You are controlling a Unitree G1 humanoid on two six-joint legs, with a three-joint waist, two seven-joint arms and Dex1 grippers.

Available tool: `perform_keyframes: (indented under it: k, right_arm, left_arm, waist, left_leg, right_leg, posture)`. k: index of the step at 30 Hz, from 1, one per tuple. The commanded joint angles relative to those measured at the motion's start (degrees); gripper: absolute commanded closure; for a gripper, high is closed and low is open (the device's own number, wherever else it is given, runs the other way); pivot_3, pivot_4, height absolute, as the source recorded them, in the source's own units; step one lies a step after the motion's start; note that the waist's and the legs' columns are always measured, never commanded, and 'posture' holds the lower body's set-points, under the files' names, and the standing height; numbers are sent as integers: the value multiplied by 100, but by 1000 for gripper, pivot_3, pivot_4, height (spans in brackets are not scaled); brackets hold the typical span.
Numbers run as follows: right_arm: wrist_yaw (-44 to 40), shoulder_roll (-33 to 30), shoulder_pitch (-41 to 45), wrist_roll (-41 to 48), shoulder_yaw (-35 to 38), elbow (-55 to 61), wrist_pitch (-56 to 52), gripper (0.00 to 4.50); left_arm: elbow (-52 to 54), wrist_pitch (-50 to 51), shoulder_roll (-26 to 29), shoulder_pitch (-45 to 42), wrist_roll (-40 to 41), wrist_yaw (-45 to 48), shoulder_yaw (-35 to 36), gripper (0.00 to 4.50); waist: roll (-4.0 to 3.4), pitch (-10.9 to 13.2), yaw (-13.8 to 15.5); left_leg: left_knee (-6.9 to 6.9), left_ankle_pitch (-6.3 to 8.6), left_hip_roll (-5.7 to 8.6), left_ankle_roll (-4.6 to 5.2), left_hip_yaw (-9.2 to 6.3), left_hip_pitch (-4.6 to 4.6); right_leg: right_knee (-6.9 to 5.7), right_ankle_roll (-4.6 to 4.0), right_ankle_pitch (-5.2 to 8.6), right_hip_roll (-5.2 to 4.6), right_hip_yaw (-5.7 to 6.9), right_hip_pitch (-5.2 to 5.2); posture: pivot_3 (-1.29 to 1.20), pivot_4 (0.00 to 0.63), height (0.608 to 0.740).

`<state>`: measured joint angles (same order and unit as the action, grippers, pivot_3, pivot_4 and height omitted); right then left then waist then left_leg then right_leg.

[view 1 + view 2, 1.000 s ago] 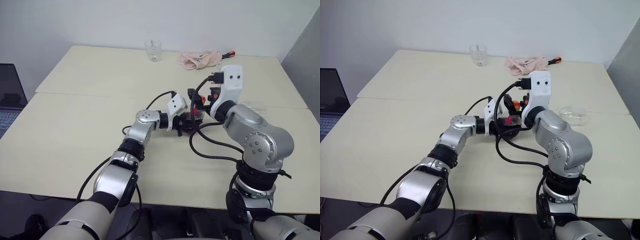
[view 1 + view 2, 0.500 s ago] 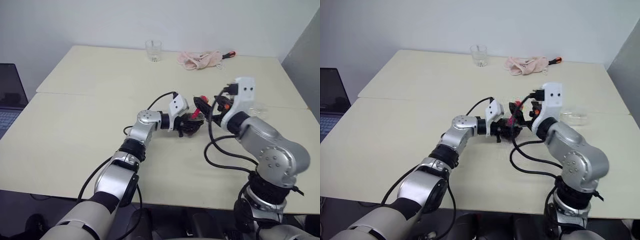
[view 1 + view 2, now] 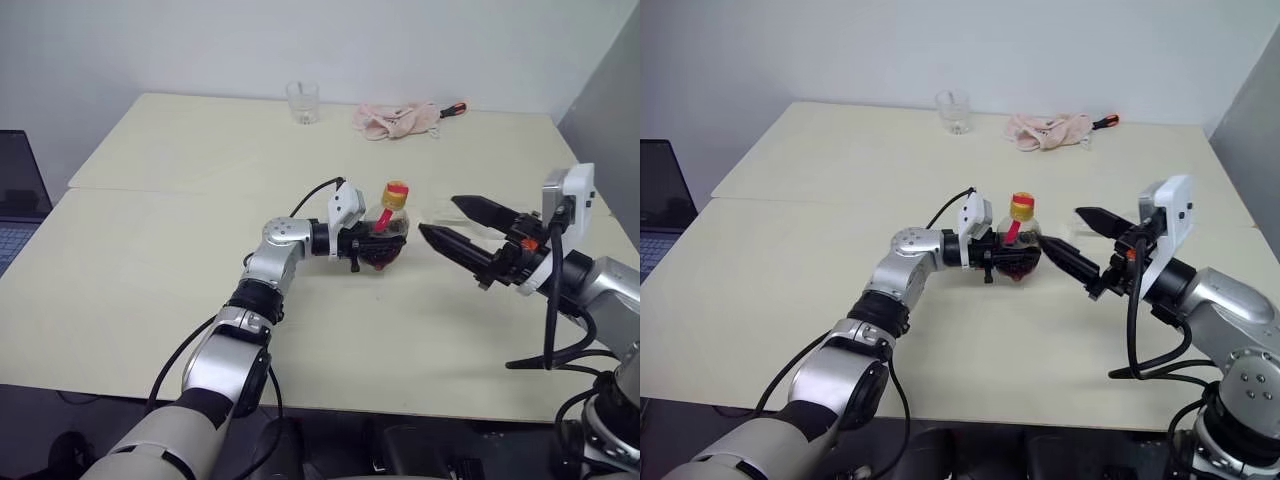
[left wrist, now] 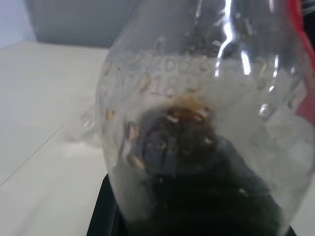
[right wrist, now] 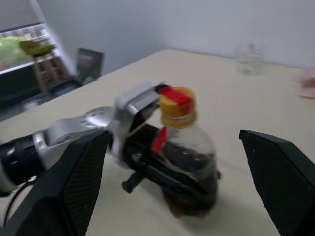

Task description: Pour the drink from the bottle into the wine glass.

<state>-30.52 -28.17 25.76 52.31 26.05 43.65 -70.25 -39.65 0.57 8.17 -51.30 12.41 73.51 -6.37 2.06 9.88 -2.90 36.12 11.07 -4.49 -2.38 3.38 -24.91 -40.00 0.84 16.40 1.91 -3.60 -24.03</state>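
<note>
The bottle (image 3: 386,236) is held upright above the table's middle, its yellow cap (image 3: 396,189) on and a red strip on its neck. The dark drink (image 5: 189,194) fills its lower part. My left gripper (image 3: 372,246) is shut on the bottle's body from the left. My right gripper (image 3: 1062,228) is open, level with the bottle and a short way to its right, pointing at it without touching. A clear shape (image 4: 87,123) lies on the table beyond the bottle; I cannot tell whether it is the wine glass.
A short clear tumbler (image 3: 303,100) stands at the table's far edge. Beside it to the right lies a pink cloth (image 3: 398,118) with a red-handled tool (image 3: 453,108). A dark laptop (image 3: 18,195) sits off the left side. A seam (image 3: 150,190) crosses the tabletop.
My right gripper has pulled back from over the bottle's top, toward me and to the right, and turned level. The cap now shows. The left gripper has kept its hold.
</note>
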Motion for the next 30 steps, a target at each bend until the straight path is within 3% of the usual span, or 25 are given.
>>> perform_keyframes:
  k: [1, 9, 21, 30]
  right_arm:
    - [-198, -210, 386, 196, -384, -205, 429, 0]
    - [-35, -291, 790, 113, -1004, -645, 1025, 0]
    - [377, 74, 1151, -494, -2163, -1155, 1577, 0]
    - [-312, 121, 1161, -757, -2279, -2145, 2214, 0]
  left_arm:
    - [743, 288, 101, 25, 306, 347, -23, 3386]
    - [1358, 662, 284, 358, 335, 456, -201, 3386]
    - [1752, 879, 243, 597, 374, 324, -324, 3386]
    - [1813, 902, 236, 619, 377, 255, -348, 3386]
  waist:
    - [0, 0, -26]
    - [0, 0, -16]
    - [0, 0, -2]
    - [0, 0, 11]
  left_leg:
    - [0, 0, 0, 0, 1, 2]
    - [0, 0, -1, 0, -5, 3]
    - [2, -1, -4, 0, -5, 2]
    - [6, -1, -3, 0, 0, 1]
  right_leg:
    - [0, 1, -1, 0, -2, 0]
    - [2, 0, -1, 0, -9, 5]
    - [0, 0, -1, -1, -15, 3]
    - [1, 0, -2, -3, -13, 3]
  posture:
    - [0, 150, 740]
    - [0, 150, 740]
    - [0, 150, 740]
    - [0, 150, 740]
